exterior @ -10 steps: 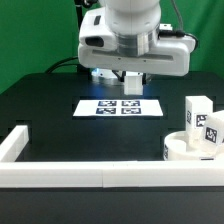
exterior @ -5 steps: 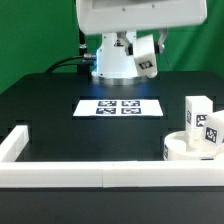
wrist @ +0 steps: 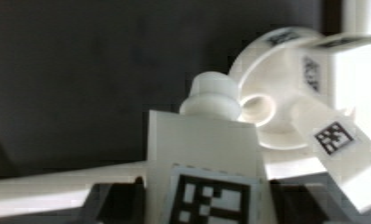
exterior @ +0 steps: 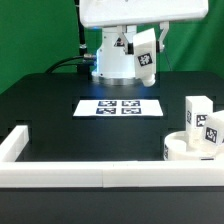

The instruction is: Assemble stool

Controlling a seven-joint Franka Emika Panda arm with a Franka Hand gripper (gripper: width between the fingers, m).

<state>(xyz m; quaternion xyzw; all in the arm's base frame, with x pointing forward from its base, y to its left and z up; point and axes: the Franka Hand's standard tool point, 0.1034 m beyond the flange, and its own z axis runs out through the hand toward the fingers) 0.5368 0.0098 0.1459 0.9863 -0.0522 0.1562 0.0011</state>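
Panda arm (exterior: pixel 140 12) holds one stool leg (exterior: pixel 146 57) high over the far side of the black table (exterior: pixel 45 110); the leg hangs tilted, its tag facing the room; from out here the fingers show on either side of the leg.

The wrist view settles it: the gripper (wrist: pixel 208 200) is clamped on that leg, jaws drawn in to the block's width, a dark finger (wrist: pixel 111 203) on either flank of the tagged end; the leg's rounded peg points away from the camera. Past the peg the same view catches a curved white rim and more tags, one of them fairly sharp.

Only the exterior view lays out the table: white rails (exterior: pixel 100 177) fence the near edge and the exterior view's left; inside them the marker board (exterior: pixel 120 107) lies flat in the middle; the round seat (exterior: pixel 183 150) sits low at the exterior view's right, just behind the near rail. A second leg (exterior: pixel 197 108) stands upright at the seat's far side; a third leg (exterior: pixel 211 133) leans just beside it, tag showing; whether either rests on the seat or behind it I cannot tell.
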